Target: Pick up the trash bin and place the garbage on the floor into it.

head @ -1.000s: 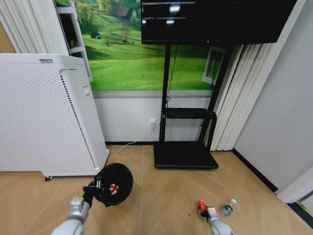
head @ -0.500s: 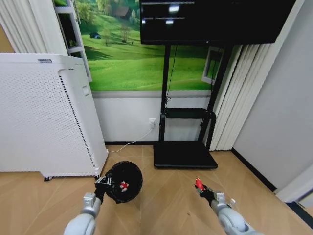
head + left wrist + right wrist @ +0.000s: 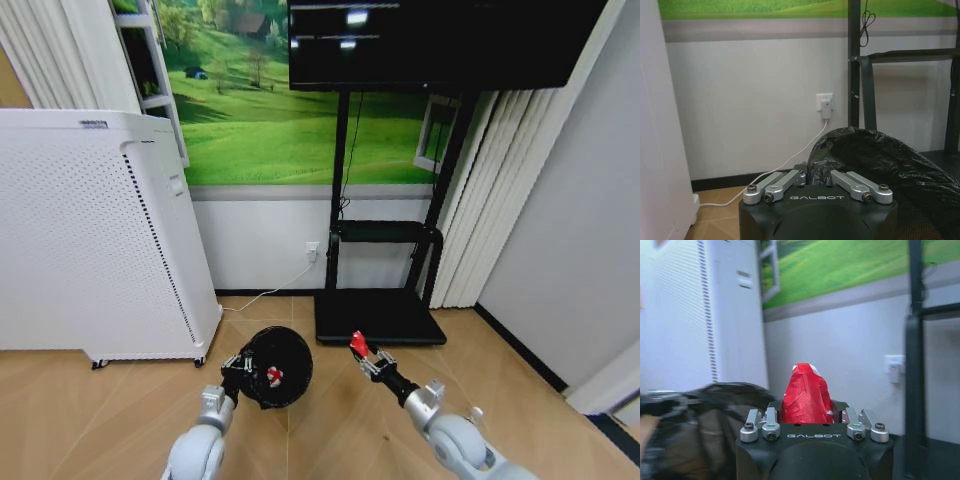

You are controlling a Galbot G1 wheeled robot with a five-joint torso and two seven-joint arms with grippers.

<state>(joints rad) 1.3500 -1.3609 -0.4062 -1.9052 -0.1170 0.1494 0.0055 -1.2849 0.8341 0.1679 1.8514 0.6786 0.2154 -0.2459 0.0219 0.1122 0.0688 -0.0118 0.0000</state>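
Now right hand [image 3: 364,357] holds red garbage [image 3: 357,344] beside the trash bin [image 3: 277,366].

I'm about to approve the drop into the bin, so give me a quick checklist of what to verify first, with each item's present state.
1. Left gripper holds the bin at its rim: ok.
2. Right gripper is shut on the red item: ok; the right wrist view shows it clamped.
3. Red item is over the bin's opening: not ok; it is beside the bin, apart from it.
4. Bin mouth faces the item: ok.
5. Room left in the bin: ok; one red-and-white item lies inside.
6. Bottle's whereabouts: on the floor, partly hidden by the right arm.
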